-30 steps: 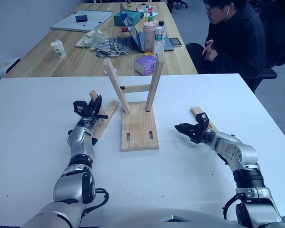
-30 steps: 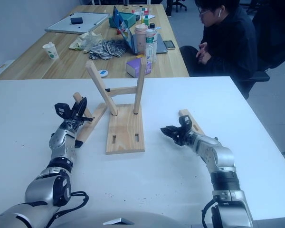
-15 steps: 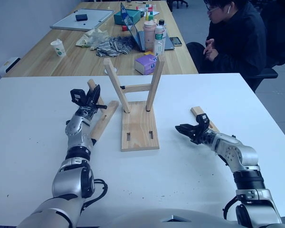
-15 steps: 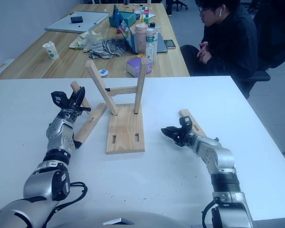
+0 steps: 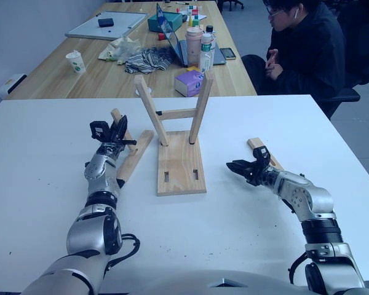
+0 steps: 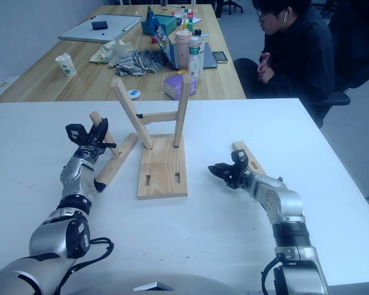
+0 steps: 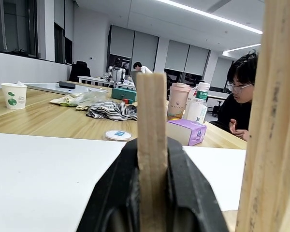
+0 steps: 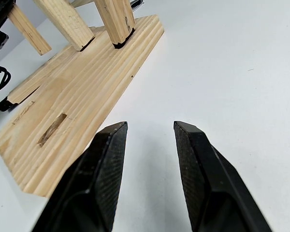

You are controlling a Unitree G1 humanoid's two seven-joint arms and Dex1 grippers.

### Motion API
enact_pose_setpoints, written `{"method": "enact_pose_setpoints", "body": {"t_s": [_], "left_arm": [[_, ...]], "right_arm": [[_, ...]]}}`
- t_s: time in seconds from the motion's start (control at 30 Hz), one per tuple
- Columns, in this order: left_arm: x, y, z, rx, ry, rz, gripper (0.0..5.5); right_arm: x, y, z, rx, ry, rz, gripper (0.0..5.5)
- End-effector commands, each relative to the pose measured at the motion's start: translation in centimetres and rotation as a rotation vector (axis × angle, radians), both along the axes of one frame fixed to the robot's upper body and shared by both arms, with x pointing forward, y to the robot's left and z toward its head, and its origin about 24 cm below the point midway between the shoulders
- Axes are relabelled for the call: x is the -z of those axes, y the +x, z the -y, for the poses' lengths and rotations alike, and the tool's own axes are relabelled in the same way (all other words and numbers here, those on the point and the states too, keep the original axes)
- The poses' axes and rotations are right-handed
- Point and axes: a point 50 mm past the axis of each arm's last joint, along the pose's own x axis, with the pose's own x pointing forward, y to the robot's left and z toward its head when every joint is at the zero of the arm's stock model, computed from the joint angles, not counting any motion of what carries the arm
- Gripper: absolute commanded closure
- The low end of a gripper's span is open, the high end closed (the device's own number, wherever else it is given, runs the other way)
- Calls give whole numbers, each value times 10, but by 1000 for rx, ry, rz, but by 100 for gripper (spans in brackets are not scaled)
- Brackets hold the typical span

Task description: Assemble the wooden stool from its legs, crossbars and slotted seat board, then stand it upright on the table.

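Left of centre, the left end effector clamps a wooden crossbar; right of the seat board, the right end effector has its fingers apart.

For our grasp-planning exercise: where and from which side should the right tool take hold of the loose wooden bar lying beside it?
Probably mid-length on the wooden bar, from above, closing across its narrow width: it lies flat on the table, so its long edges are the free opposing faces. The right tool stands open.
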Motion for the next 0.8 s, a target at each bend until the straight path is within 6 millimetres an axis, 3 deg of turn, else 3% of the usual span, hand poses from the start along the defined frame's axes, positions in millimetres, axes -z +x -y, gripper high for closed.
{"method": "enact_pose_setpoints", "body": {"t_s": [0.03, 0.53, 0.8], "left_arm": [[0, 0, 4, 7, -7, 6, 512], [37, -19, -3, -51, 21, -153, 512], [70, -47, -1, -60, 36, -245, 512]], "right_arm": [[-1, 0, -1, 1, -10, 10, 374], [1, -1, -1, 4, -9, 6, 374], [2, -3, -1, -6, -14, 1, 374]]}}
